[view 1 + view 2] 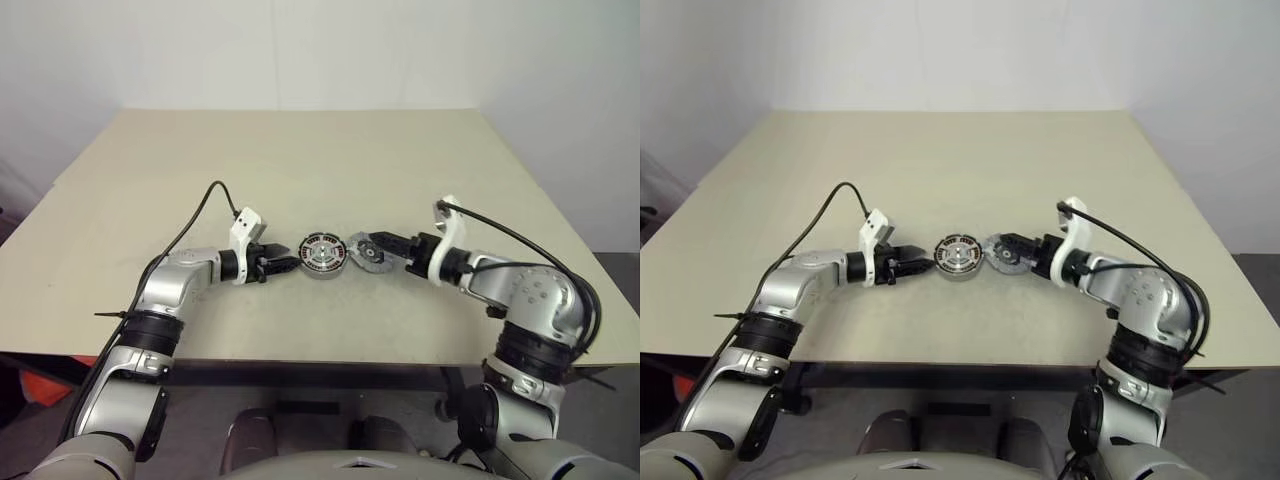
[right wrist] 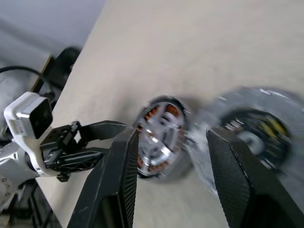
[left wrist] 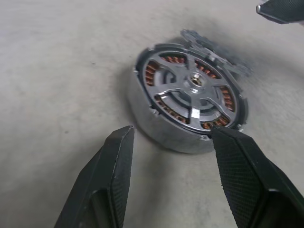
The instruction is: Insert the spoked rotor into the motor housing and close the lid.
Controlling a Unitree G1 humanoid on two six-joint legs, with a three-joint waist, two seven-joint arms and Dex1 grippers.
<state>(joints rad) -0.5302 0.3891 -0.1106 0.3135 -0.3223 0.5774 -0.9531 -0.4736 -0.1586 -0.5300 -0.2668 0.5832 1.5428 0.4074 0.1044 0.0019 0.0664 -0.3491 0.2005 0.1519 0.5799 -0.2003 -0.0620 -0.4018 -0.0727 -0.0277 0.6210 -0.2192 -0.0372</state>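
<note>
Rotor (image 3: 192, 92) sat inside the housing (image 3: 161, 133) on the desk (image 1: 300, 160); lid (image 1: 368, 252) lay beside it. Both fingers, left (image 1: 285, 266) and right (image 1: 375, 246), stood open, empty.

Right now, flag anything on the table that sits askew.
The lid is off the motor housing: it lies tilted, leaning on the housing's rim beside the right hand. The spoked rotor sits level inside.

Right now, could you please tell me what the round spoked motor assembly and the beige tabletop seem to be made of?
The round spoked motor assembly looks like polished metal: silvery glinting spokes, with orange coils, probably copper, between them. The beige tabletop looks like matte laminate or painted board; which, I cannot tell.
</note>
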